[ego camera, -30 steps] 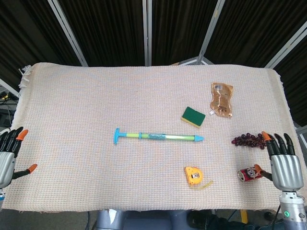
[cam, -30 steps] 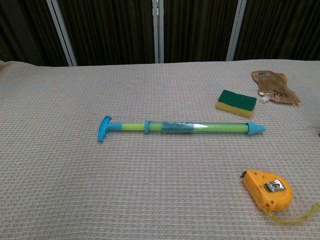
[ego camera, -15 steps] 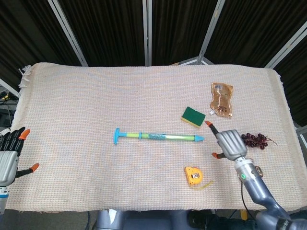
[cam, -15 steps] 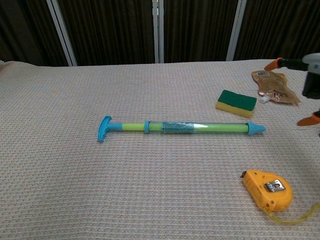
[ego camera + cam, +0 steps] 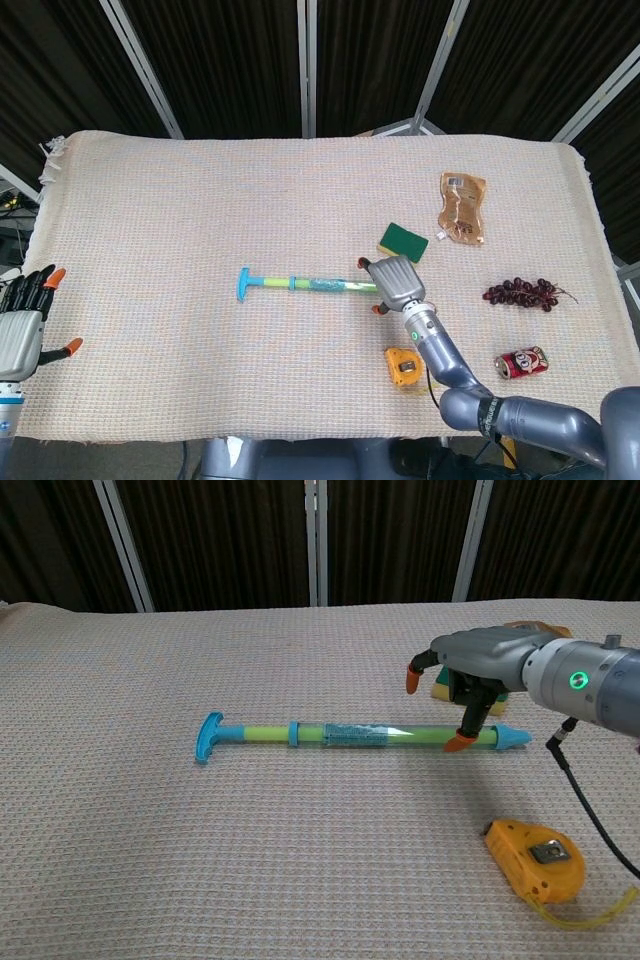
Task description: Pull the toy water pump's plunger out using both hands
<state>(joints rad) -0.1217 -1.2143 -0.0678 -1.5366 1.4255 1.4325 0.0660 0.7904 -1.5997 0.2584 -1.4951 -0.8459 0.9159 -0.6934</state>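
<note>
Hovering: right hand (image 5: 470,680), fingers apart, above pump barrel's nozzle end.
Pump: toy water pump (image 5: 325,286) mid-worktop; probably light, stiff, slippery.
Grips: barrel, T-handle (image 5: 208,736).
Left hand (image 5: 22,325): open, well apart.

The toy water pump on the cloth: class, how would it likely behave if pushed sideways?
The long blue-and-green plastic toy water pump looks rigid, so it should move whole. Its round tube might roll, though the T-handle probably stops that. The woven tablecloth likely adds grip.

Toy pump (image 5: 370,736) flat on cloth: blue T-handle toward left hand (image 5: 22,325), green plunger rod, clear barrel, blue nozzle under right hand (image 5: 470,675), fingertip beside barrel.
</note>
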